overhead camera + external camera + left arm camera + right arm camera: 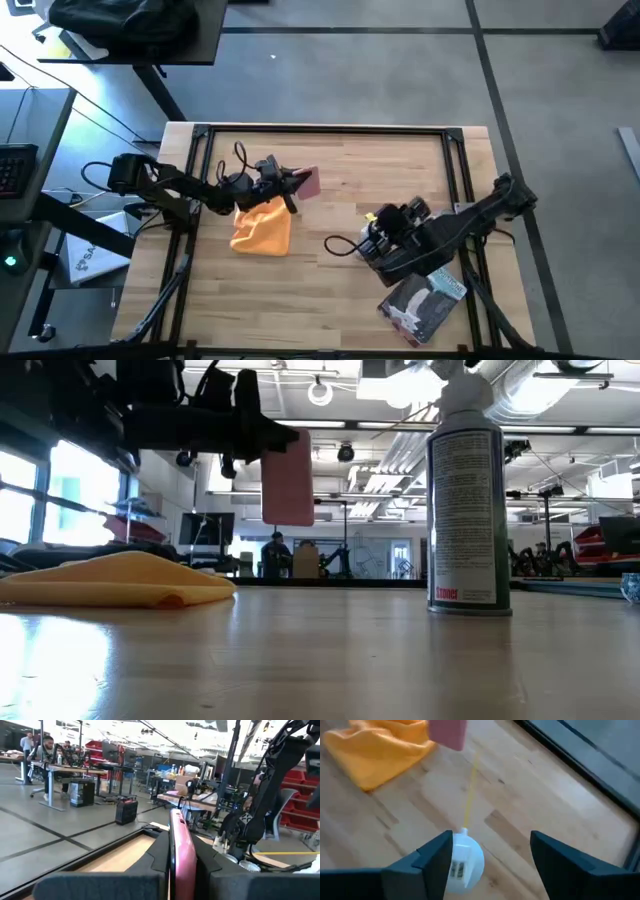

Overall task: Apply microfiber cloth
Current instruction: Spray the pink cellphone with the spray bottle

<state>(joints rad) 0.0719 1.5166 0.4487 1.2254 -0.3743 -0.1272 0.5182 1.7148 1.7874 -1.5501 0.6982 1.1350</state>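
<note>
The orange-yellow microfiber cloth (262,229) lies crumpled on the table at centre left, also visible in the low view (120,580). Just beyond its far edge, my left gripper (288,186) is shut on a pink phone (287,478) held above the table. My right gripper (492,845) stands open at centre right (380,232) over a spray can (465,510) that stands upright on the table. The can's white cap (464,861) sits between the fingers, close against one of them. My left gripper pinches the pink phone's two flat faces (179,851) between its two fingers, at the end nearest the arm. The fingers come level from the table's left, across the phone's upper end. The phone stands on end, sticks out past the fingertips and is clear of the table. My right gripper has one finger (439,857) right beside the can's white cap; I cannot tell whether it touches.
A grey-blue printed packet (425,300) lies near the table's front right edge, under the right arm. A black frame (325,130) borders the tabletop. Bare wood (330,300) lies between the cloth and the can and toward the near edge.
</note>
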